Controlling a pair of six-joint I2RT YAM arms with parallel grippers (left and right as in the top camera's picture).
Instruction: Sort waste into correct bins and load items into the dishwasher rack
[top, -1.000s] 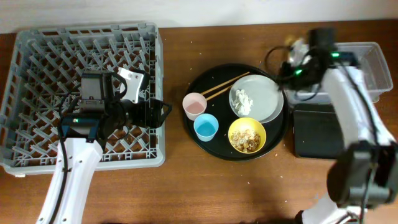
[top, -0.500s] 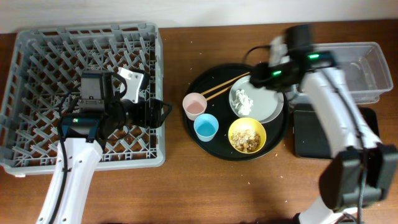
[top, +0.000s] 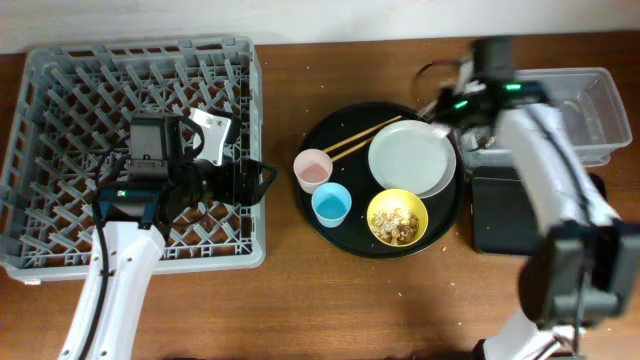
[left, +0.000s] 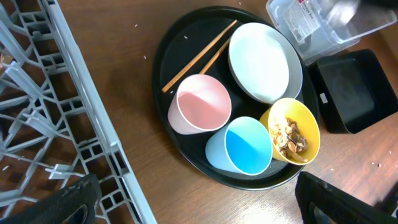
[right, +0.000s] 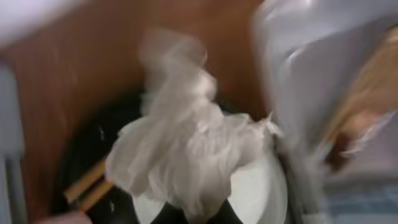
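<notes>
This looks like a robot lab bench set up as a dish-clearing station. A white left arm (top: 108, 275) and right arm (top: 548, 170), with loose black cables (top: 436, 84), work at a bare wooden table (top: 300, 300) that ends at a pale wall (top: 300, 15). A round tray (top: 357, 180) carries a plate (top: 410, 158), bowl (top: 397, 218), pink cup (top: 313, 168), blue cup (top: 331, 204) and chopsticks (top: 362, 138). Left of the tray sits a grey dishwasher rack (top: 60, 100). Right of the tray are a clear tub (top: 600, 100) and a flat black bin (top: 510, 215).
</notes>
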